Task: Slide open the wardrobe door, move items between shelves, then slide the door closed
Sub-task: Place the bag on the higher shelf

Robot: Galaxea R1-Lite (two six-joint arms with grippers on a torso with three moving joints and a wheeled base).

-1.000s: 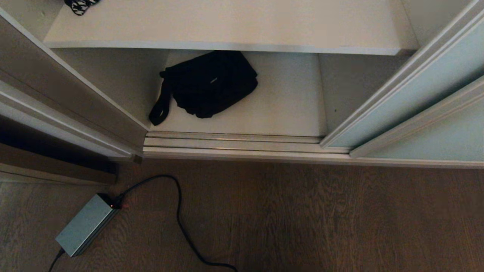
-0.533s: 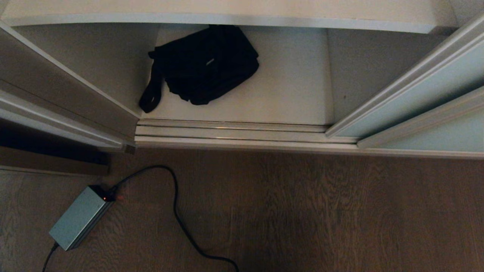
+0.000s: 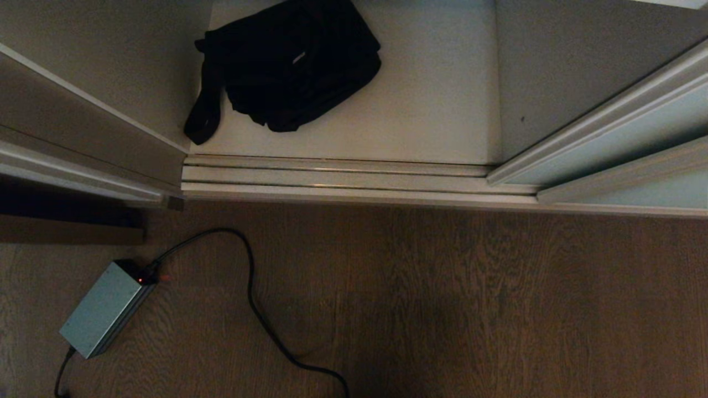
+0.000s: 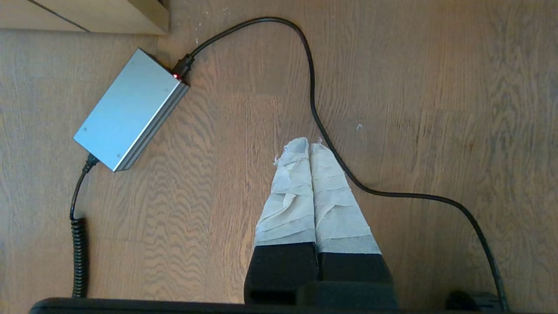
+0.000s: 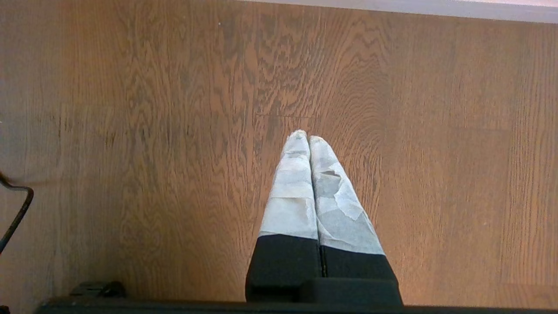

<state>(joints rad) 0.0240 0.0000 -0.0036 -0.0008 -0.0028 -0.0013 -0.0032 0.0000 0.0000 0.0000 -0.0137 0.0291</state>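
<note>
One black bag, label unreadable.

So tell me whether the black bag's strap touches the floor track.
Apart. The head view shows the strap ending on the white shelf, with bare board before the floor track.

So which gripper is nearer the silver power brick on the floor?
Left. The left gripper hangs shut over the floor with the power brick close beside it; the right gripper, also shut, shows wood floor and a bit of cable, no brick.
</note>
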